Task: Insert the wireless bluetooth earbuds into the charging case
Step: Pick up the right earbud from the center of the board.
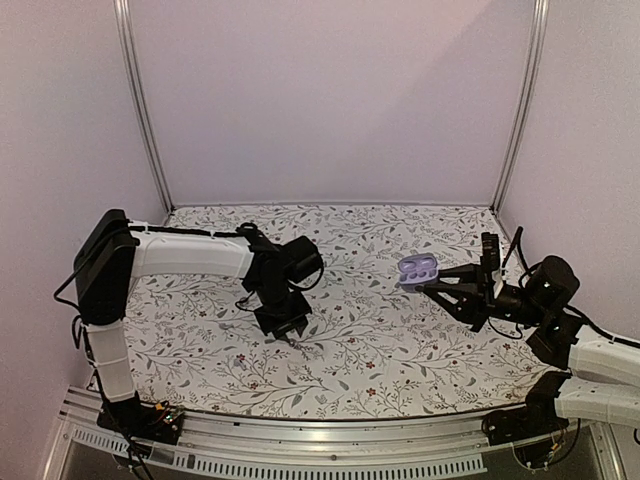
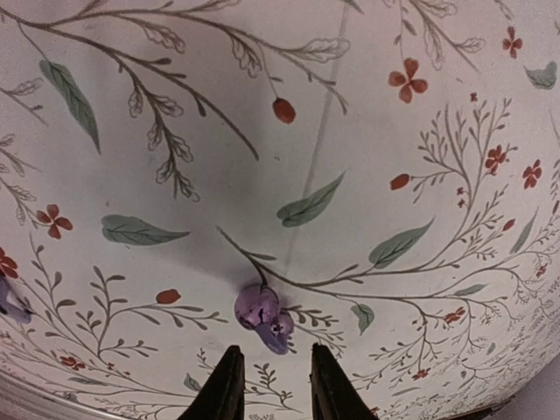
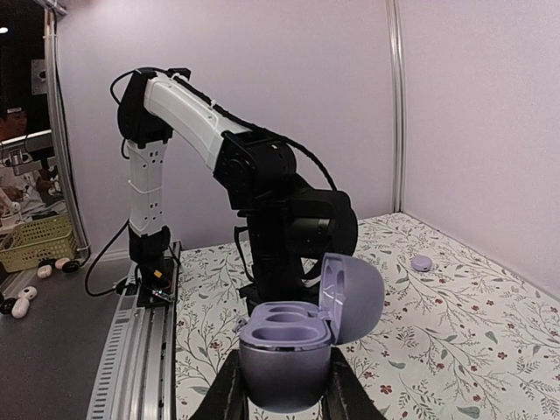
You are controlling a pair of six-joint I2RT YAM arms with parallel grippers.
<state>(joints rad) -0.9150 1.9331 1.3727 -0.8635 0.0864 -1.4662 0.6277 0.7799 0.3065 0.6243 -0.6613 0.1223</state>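
Left gripper (image 2: 273, 389), fingers slightly parted and empty, hangs just short of 1 earbud (image 2: 262, 317) lying on the table (image 1: 400, 370) left of centre, toward its near edge; an off-centre squeeze could flick the bud away. Right gripper (image 3: 284, 395) pinches the charging case (image 3: 284, 363) (lid open) near the right edge.

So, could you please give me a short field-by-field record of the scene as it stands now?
case: glossy lavender clamshell charging case, lid open, both wells empty
right gripper: shut on the case's lower half
earbud: tiny lavender rounded earbud, lying on the floral cloth
left gripper: open, fingertips just short of the earbud
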